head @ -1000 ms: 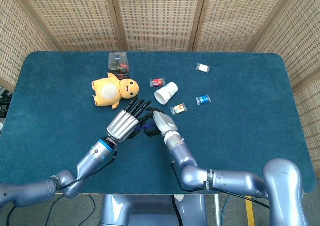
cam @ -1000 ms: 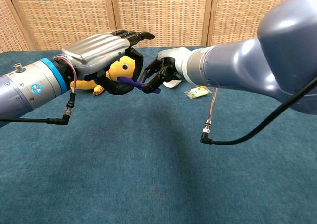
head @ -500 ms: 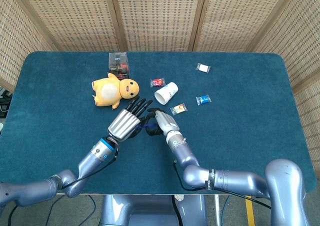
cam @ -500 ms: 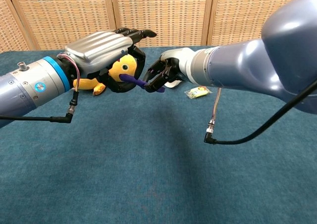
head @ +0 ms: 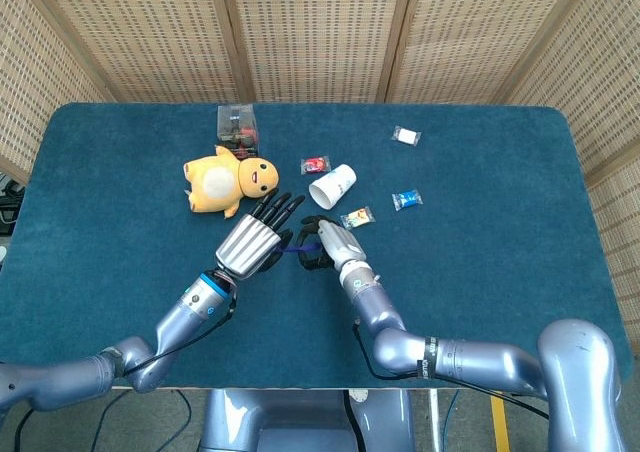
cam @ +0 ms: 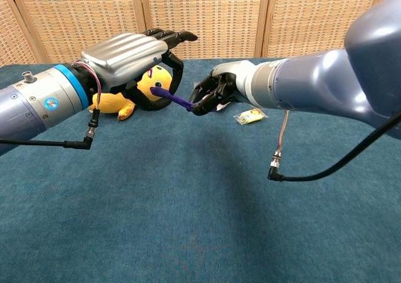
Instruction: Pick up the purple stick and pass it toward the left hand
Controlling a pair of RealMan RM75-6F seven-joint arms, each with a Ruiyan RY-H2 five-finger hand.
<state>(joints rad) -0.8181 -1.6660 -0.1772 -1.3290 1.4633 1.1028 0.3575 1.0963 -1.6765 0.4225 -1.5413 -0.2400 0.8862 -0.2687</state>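
Chest view: right robot hand (cam: 210, 95) pinches purple stick (cam: 170, 97); left robot hand (cam: 135, 61) spread.

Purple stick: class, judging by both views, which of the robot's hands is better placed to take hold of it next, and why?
Probably the left hand: its fingers arch open over the free end of the purple stick, while the right hand already pinches the other end.

From your head view, the left hand (head: 252, 242) covers most of the purple stick (head: 291, 251); only a short length shows between the two hands. In the chest view, the right hand (cam: 213, 92) hides the stick's far end, and the left hand blocks much of the yellow plush toy (cam: 147, 89). The contents of the small clear box (head: 237, 125) and the print on the candy wrappers (head: 357, 218) are too small to read. Both forearms run off the frame edges.
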